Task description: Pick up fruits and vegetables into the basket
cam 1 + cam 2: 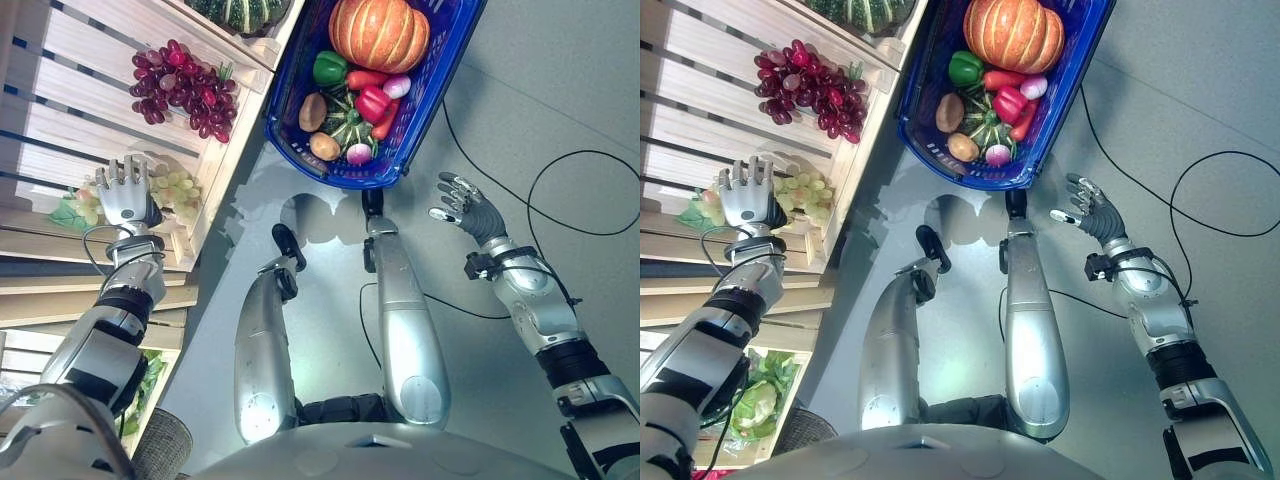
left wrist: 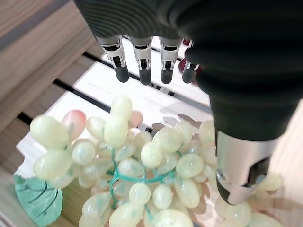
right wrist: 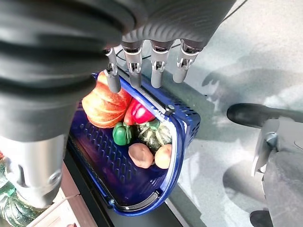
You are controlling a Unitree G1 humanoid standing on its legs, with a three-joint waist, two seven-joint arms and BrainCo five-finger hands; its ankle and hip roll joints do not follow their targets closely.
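The left hand (image 1: 124,195), fingers straight and spread, hovers just above the green grapes (image 2: 142,175) lying on a slatted wooden shelf (image 1: 70,110) near its front edge, apparently lined up to close on the bunch from above. The wrist view shows the fingertips (image 2: 144,75) clear of the fruit, nothing yet grasped. Red grapes (image 1: 180,88) rest farther back on the same shelf, well apart from the green bunch, and a striped green squash (image 1: 240,12) sits in the next compartment beyond.

On the floor beside the shelf stands the blue basket (image 1: 290,110), already loaded with an orange pumpkin (image 1: 378,32), a green pepper (image 1: 329,68), a red pepper (image 1: 372,102), a small green squash (image 1: 345,122), two potatoes (image 1: 312,112), carrots and radishes.

The right hand (image 1: 458,200) hangs empty over the floor near the basket's front rim, fingers loosely extended, probably kept clear while the left arm works. Grapes seem to be the next item bound for the basket.
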